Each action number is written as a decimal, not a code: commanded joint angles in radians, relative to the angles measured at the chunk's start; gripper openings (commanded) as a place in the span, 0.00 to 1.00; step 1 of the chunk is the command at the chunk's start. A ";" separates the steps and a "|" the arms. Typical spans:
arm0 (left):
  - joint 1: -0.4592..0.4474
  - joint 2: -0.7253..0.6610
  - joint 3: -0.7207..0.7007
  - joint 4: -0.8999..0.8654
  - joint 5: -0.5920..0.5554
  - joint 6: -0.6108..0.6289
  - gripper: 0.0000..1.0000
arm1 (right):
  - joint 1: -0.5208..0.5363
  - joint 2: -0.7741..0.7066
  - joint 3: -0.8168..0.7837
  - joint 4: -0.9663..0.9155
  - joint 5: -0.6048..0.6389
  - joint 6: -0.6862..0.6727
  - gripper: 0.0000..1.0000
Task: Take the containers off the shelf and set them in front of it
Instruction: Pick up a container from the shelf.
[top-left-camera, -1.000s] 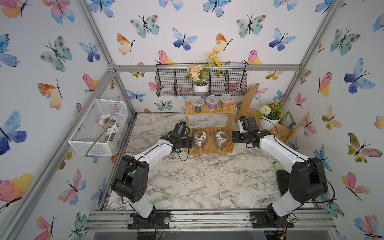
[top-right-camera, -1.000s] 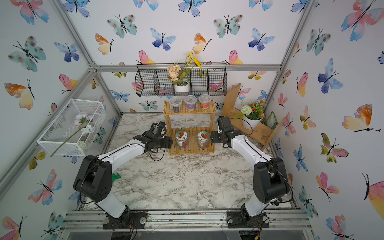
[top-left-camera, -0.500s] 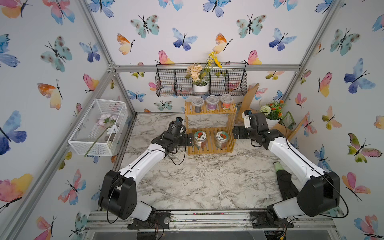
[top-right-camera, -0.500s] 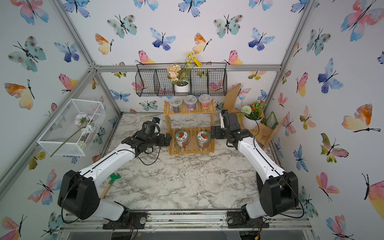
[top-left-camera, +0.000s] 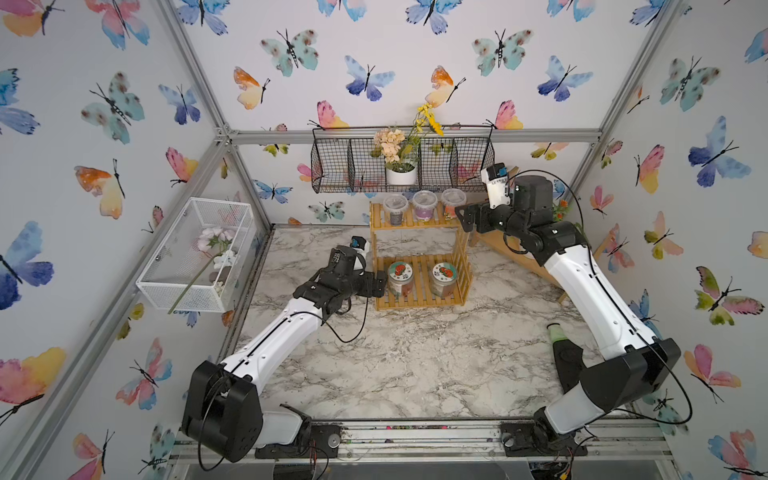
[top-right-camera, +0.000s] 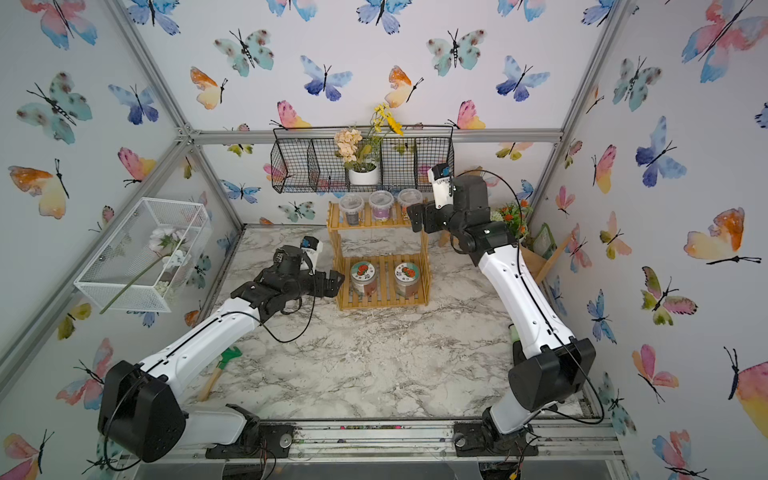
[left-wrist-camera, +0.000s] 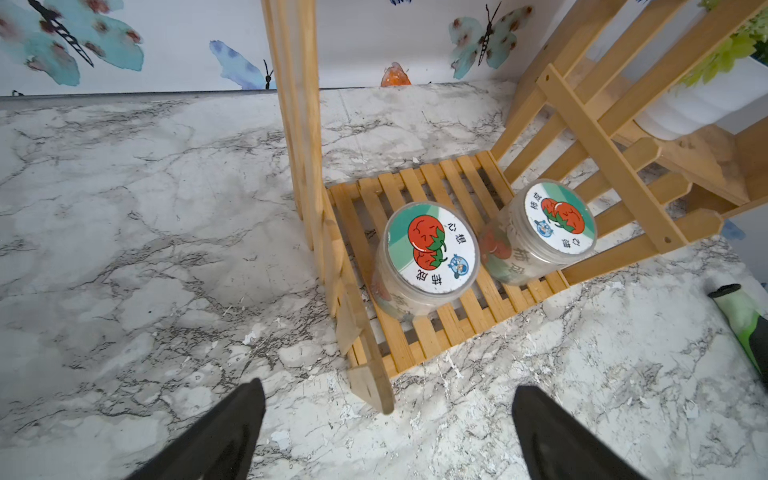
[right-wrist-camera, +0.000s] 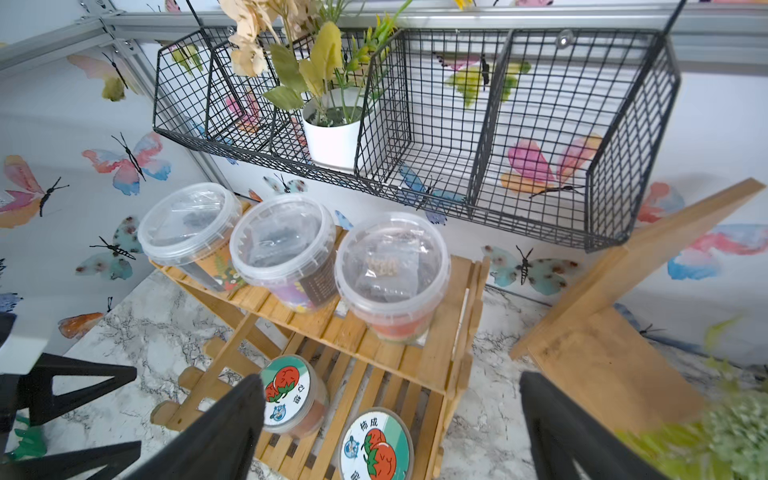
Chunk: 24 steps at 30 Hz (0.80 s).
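**Both grippers open beside the shelf; all five containers on its tiers**

Reading both top views as a clock face, 12 at the back wall.

The shelf (top-left-camera: 420, 291) is standing at 12 o'clock on the marble counter (top-left-camera: 415, 365), below the black wire basket (top-left-camera: 332, 170); all five containers are sitting on its two tiers.

Upper tier: cup A (top-left-camera: 395, 205), cup B (top-left-camera: 424, 203) and cup C (top-left-camera: 452, 199) are sitting upright in a row running from 9 to 3 o'clock, clear lids on; they are crowding close together, and I cannot tell whether they are touching.

Lower tier: jar 1 (top-left-camera: 400, 276) is standing on the 9 o'clock half and jar 2 (top-left-camera: 444, 276) on the 3 o'clock half; both are upright and apart, and both are wearing tomato-picture lids.

The left gripper (top-left-camera: 378, 284) is hovering low at 9 o'clock of the lower tier, just beside the shelf's end and pointing toward jar 1; its jaws are standing wide apart and gripping nothing; in the left wrist view its black fingers (left-wrist-camera: 232, 432) are framing bare marble and the shelf's front corner.

The right gripper (top-left-camera: 463, 216) is hanging at 3 o'clock of the upper tier, level with cup C and just beside it; its jaws are also spread wide and carrying nothing; I cannot tell whether it is touching the shelf.
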 joint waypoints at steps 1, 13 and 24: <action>0.006 -0.034 0.000 0.017 0.058 0.024 0.99 | -0.007 0.044 0.038 -0.020 -0.056 -0.023 0.98; 0.012 -0.038 -0.003 0.012 0.062 0.030 0.99 | -0.007 0.162 0.138 -0.008 -0.048 -0.048 0.98; 0.014 -0.029 -0.002 0.018 0.059 0.030 0.99 | -0.007 0.200 0.141 0.044 -0.054 -0.038 0.98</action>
